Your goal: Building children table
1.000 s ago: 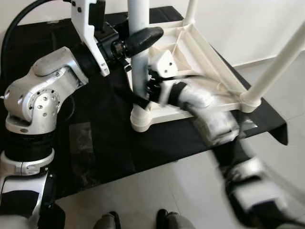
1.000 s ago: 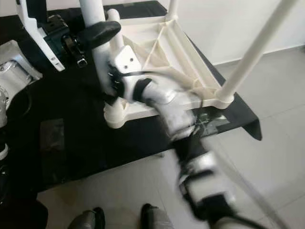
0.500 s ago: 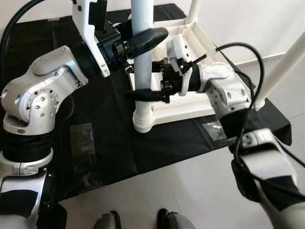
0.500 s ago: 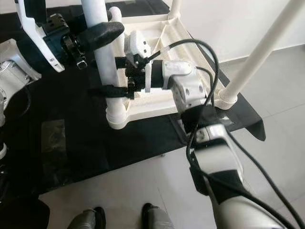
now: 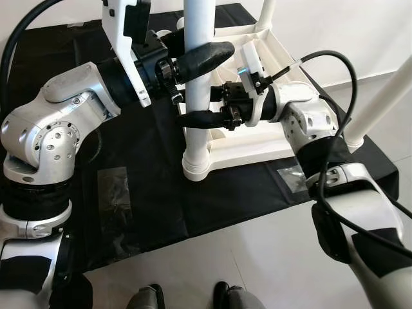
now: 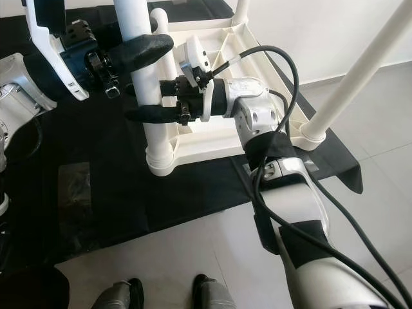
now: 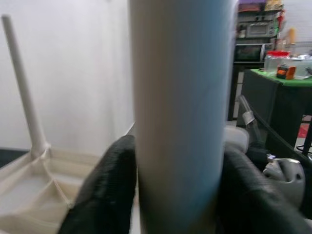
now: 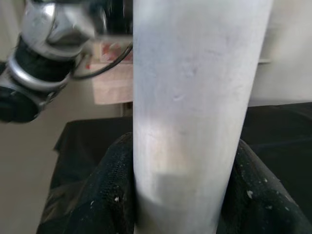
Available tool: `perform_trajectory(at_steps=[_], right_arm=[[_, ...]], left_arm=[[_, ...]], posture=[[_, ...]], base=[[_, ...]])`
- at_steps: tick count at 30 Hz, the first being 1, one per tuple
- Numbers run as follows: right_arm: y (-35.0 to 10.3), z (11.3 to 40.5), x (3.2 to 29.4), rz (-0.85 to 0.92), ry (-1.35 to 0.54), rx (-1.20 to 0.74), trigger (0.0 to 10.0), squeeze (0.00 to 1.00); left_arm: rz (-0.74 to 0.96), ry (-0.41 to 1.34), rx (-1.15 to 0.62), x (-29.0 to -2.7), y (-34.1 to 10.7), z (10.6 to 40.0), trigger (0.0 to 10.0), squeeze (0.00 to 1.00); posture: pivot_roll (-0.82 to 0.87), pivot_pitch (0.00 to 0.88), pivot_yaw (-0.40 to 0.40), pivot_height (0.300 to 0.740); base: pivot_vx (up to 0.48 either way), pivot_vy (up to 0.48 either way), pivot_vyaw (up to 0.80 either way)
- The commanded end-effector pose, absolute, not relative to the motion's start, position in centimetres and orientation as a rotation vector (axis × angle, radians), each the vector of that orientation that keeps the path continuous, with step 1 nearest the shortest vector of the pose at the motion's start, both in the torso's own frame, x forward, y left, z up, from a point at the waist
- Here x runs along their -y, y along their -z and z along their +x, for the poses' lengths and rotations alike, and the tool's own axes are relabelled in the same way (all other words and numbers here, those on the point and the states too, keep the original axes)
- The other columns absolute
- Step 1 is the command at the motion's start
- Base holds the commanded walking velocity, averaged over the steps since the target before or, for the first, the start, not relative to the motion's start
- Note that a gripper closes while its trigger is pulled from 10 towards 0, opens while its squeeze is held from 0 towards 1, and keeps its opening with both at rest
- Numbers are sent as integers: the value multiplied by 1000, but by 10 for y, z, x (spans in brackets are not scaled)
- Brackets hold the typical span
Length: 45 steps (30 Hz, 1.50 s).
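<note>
Left eye view: a white plastic kids' table [image 5: 283, 71] is seen flipped upside down on a black sheet [image 5: 148, 180] spread over a table. The ribbed underside of the top faces up, and round white legs stick up from the corner sockets. The near leg [image 5: 197, 77] is gripped by both arms at once. The left gripper [image 5: 196, 58] is clamped around it higher up, and the right gripper [image 5: 199, 109] is closed on it just below, a bit above the socket collar [image 5: 196, 164]. Another leg [image 5: 380, 96] is seen slanting up at the right corner.

Right eye view: same setup, really. The near leg is shown standing upright in its corner socket, with the right gripper's black fingers [image 6: 151, 114] wrapped on either side. A black cable [image 6: 283, 71] is looped over the right arm. Two shoe tips [image 6: 167, 293] can be spotted at the bottom edge.

Left wrist view: the leg is seen as a smooth, matte white tube, pinched between two black pads [image 7: 105, 187]. A far leg [image 7: 22, 83] and the tabletop's ribs are visible behind it.

Right wrist view: the tube is squeezed between dusty black pads [image 8: 114, 195], and faint scuffs can be made out on its surface.
</note>
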State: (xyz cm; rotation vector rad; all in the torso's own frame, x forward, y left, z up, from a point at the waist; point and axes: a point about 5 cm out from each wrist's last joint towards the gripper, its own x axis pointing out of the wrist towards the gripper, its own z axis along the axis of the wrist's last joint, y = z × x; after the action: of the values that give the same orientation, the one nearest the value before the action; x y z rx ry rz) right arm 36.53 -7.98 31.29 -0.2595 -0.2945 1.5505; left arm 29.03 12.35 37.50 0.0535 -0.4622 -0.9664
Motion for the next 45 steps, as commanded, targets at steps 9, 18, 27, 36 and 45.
perform_trajectory(at_steps=[9, 18, 27, 36, 45], right_arm=[[-235, 349, 56, -128, -588, 148, 0, 0], [-232, 335, 23, -94, -592, 185, 0, 0], [-240, 334, 18, -86, -572, 196, 0, 0], [-242, 322, 15, -95, -541, 184, 0, 0], [-249, 326, 14, -103, -574, 200, 10000, 0]], left_arm=[[31, 871, 428, -136, -377, 299, 10000, 0], [35, 869, 392, -131, -371, 307, 10000, 0], [48, 825, 396, -135, -374, 311, 10000, 0], [37, 850, 396, -131, -376, 311, 0, 0], [37, 887, 381, -127, -375, 310, 0, 0]], posture=[[-67, 227, -60, 740], [-93, 201, -41, 740], [-89, 192, -42, 740], [-89, 191, -38, 740], [-88, 192, -32, 740]], base=[[0, 0, 0], [0, 0, 0], [0, 0, 0], [0, 0, 0], [0, 0, 0]])
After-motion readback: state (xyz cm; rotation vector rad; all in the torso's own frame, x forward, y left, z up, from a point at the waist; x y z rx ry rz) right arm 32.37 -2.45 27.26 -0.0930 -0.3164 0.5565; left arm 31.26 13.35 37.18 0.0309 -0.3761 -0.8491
